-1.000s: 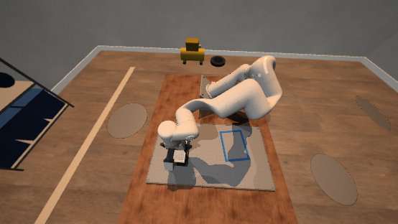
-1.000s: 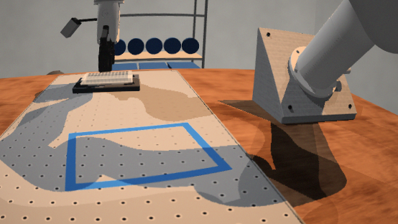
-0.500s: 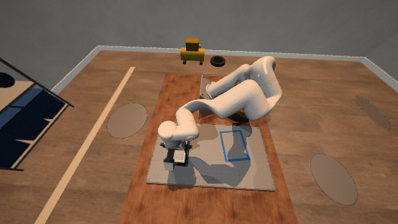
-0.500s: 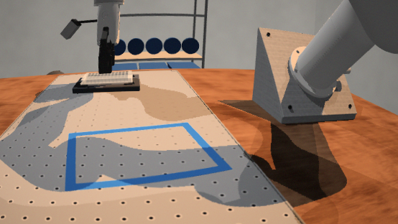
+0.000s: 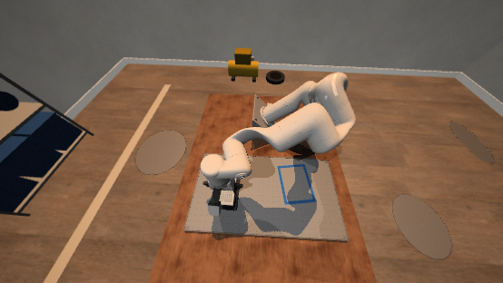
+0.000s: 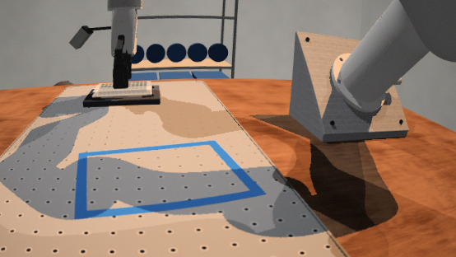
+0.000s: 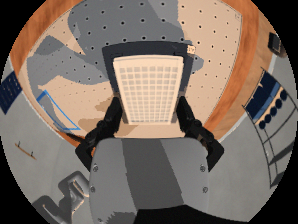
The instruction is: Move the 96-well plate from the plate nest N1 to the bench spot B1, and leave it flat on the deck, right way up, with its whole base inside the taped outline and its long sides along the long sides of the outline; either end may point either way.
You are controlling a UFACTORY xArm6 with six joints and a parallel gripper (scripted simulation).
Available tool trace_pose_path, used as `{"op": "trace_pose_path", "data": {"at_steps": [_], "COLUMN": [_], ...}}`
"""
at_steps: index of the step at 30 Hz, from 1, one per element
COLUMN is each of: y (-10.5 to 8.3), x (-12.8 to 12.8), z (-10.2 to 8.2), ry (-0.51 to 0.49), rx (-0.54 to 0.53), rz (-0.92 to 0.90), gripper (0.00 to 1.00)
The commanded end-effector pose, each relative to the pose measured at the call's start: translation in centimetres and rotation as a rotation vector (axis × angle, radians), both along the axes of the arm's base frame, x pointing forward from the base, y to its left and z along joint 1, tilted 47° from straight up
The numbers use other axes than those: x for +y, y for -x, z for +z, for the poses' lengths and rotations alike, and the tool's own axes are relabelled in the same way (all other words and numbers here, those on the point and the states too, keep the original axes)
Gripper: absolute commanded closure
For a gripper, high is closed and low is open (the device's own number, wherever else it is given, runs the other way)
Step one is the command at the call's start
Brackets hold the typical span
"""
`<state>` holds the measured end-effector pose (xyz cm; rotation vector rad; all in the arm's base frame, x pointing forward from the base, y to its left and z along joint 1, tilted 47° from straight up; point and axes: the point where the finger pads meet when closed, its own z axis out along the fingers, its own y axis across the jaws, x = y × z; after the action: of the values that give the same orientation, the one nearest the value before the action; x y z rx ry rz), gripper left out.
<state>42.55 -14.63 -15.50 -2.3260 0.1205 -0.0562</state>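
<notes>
Right over the nest now: the gripper (image 7: pixel 149 125) hangs with its fingers spread wide either side of the 96-well plate (image 7: pixel 148 88), gripping nothing. That white plate sits flat in the dark plate nest (image 6: pixel 122 99) at the far left corner of the perforated deck (image 6: pixel 181 123). Well apart, the blue taped outline (image 6: pixel 164 149) lies on the deck with nothing inside but shadow. Behind, the arm's angled mount (image 6: pixel 313 86) stands on the wooden table (image 6: pixel 411 165).
</notes>
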Motion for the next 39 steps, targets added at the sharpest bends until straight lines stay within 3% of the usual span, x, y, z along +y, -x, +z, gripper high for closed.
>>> {"op": "trace_pose_path", "data": {"at_steps": [1, 33, 34, 39], "y": [-0.14, -0.22, -0.21, -0.21], "x": [-0.03, 0.64, 0.6, 0.6], "z": [-0.05, -0.69, -0.65, -0.65], "ry": [0.003, 0.003, 0.003, 0.003], "rx": [-0.003, -0.003, -0.003, -0.003], "rz": [-0.002, -0.002, -0.002, -0.002], "gripper": [0.0, 0.0, 1.0, 1.0]}}
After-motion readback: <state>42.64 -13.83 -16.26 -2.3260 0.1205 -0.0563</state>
